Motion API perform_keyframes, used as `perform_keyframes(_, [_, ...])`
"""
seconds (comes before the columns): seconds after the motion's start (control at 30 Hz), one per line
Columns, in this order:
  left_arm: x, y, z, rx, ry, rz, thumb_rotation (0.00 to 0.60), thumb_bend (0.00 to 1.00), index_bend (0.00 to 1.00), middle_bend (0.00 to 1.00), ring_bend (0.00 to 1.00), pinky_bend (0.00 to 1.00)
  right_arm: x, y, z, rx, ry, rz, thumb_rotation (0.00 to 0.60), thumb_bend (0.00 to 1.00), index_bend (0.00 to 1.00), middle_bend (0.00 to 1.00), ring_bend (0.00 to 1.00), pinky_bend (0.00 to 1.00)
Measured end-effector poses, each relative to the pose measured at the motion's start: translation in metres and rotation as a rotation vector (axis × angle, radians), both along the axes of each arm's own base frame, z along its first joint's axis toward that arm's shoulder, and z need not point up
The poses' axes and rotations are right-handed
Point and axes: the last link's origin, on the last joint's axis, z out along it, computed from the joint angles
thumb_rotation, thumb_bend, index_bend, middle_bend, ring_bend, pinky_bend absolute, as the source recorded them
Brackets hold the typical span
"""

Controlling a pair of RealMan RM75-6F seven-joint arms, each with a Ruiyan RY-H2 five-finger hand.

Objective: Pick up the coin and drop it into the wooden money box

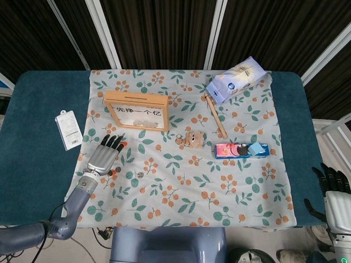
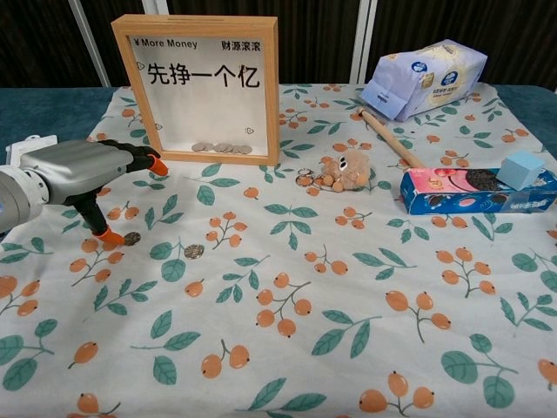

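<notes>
While left hand (image 2: 83, 170) hovers, thumb touches coin (image 2: 131, 238).

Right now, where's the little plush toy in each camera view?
Head view: the plush toy lies near the middle of the cloth, right of the wooden money box.
Chest view: the toy sits upper centre-right.
Shared landmark: in both, the wooden money box stands to its left.

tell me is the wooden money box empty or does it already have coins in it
Not empty: the wooden money box shows coins lying along its bottom.

tissue pack (image 2: 425, 77), wooden stick (image 2: 392, 139), plush toy (image 2: 341, 171)
</notes>
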Motion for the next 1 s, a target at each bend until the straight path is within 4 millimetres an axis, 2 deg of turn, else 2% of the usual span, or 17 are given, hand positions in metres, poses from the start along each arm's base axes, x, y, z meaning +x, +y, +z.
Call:
perform_keyframes(0.67, [0.0025, -0.0019, -0.0087, -0.02, 0.007, -0.006, 0.6, 0.06, 0.14, 0.0, 0.0, 0.0, 0.0004, -0.0006, -0.0007, 0.011, -0.001, -0.014, 0.6, 0.37, 0.13, 0.05, 0.02, 0.0])
perform_keyframes(1.0, [0.0015, -0.0032, -0.0089, -0.023, 0.03, -0.032, 0.6, 0.07, 0.39, 0.0, 0.0, 0.0, 0.0009, -0.0016, -0.0007, 0.012, 0.001, -0.015, 0.6, 0.37, 0.13, 0.05, 0.02, 0.0])
